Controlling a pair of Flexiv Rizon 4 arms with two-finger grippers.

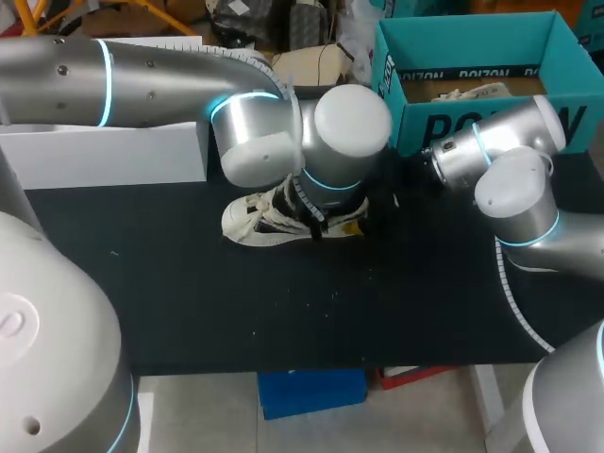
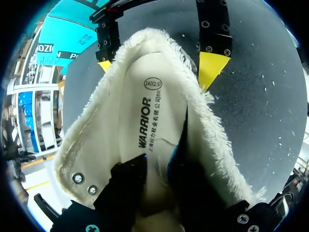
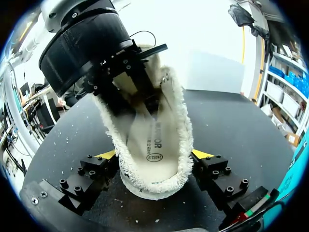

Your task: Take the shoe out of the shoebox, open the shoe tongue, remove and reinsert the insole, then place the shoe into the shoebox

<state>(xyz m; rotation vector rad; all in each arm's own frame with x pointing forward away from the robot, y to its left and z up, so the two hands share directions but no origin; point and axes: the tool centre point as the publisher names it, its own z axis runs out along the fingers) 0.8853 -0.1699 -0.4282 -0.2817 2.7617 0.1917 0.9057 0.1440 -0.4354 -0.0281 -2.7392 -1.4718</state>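
Note:
A cream shoe (image 1: 260, 219) with a fleece collar (image 2: 212, 130) lies on the black table, toe to the left. My left gripper (image 2: 157, 169) comes down into its mouth; its black fingers (image 2: 126, 186) stand open, close together, over the printed insole (image 2: 154, 116). One edge of the insole looks lifted. My right gripper (image 3: 155, 155) clasps the heel, a yellow-tipped finger (image 3: 203, 154) pressed to each side of the collar. Its tips also show in the left wrist view, as the right gripper (image 2: 157, 67) at the heel. In the head view my left wrist hides part of both grippers.
The teal shoebox (image 1: 472, 123) stands open at the back right, close behind my right arm (image 1: 510, 179). A white box (image 1: 104, 151) runs along the back left. The table's front edge (image 1: 311, 363) lies well clear of the shoe.

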